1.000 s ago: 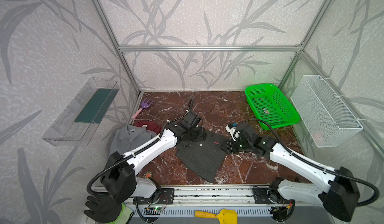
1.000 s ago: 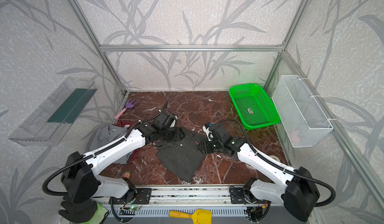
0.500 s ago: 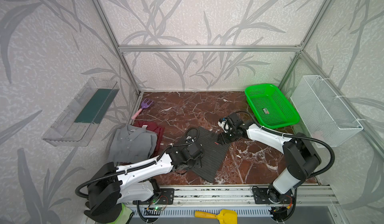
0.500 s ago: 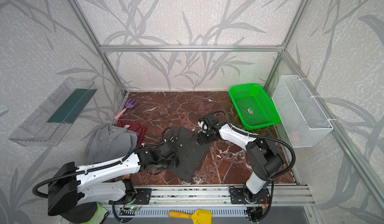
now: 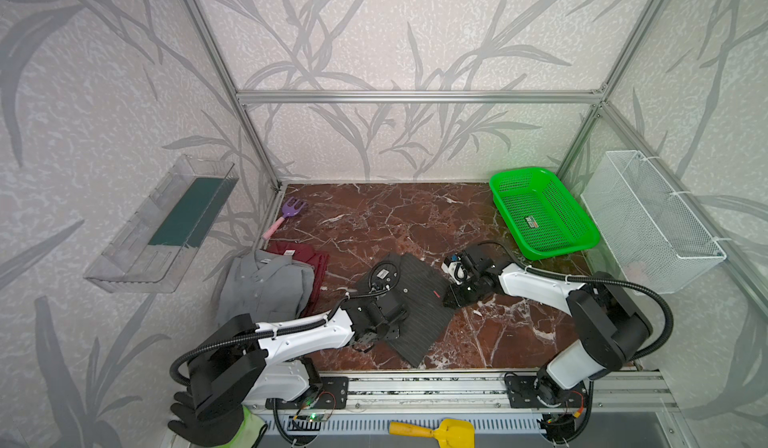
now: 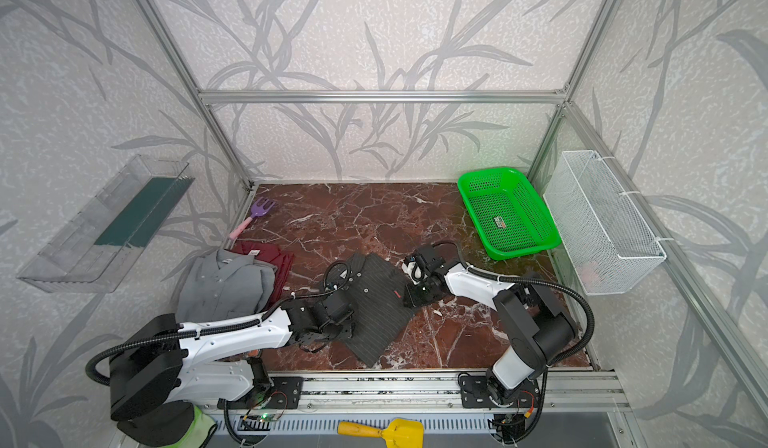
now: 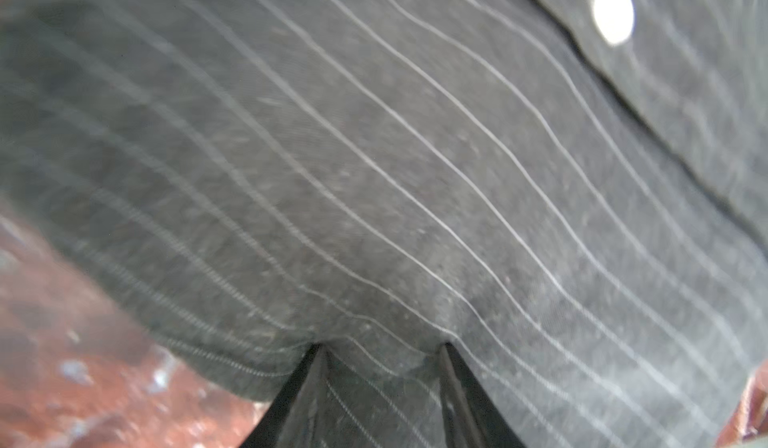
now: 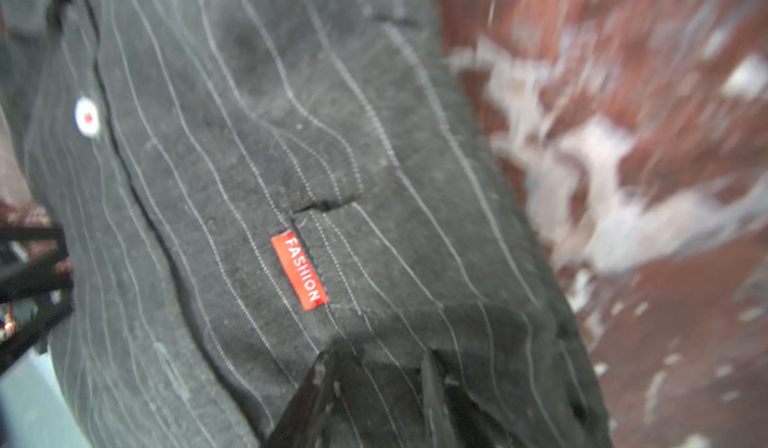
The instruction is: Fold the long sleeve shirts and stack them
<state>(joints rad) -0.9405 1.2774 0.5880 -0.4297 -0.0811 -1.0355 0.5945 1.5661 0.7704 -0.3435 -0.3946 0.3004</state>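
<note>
The pinstriped shirt (image 5: pixel 415 304) (image 6: pixel 378 300) lies flat as a long dark rectangle in the near middle of the table (image 5: pixel 395 217). It is set on a slant, with its collar end toward the far left. A red label (image 8: pixel 299 271) reading FASHION sits near its right edge, and a white button (image 7: pixel 613 11) shows on the front.

The left gripper (image 5: pixel 384 329) (image 7: pixel 382 354) is at the shirt's left edge, jaws partway closed with a ridge of striped cloth caught between them. The right gripper (image 5: pixel 455 298) (image 8: pixel 374 358) is at the right edge, just beside the label, jaws likewise drawn in on a pinch of cloth.

At the table's left side the grey shirt (image 5: pixel 266 288) lies on the dark red shirt (image 5: pixel 318 258), which shows past it on the far and right sides. A purple rake (image 5: pixel 291 211) lies in the far-left corner and a green basket (image 5: pixel 561 248) stands far right. On the walls hang a wire basket (image 5: pixel 648 221) on the right and a clear tray (image 5: pixel 166 225) on the left. In front of the near rail lie a yellow shovel (image 5: pixel 440 431) and a glove (image 5: pixel 208 423).
</note>
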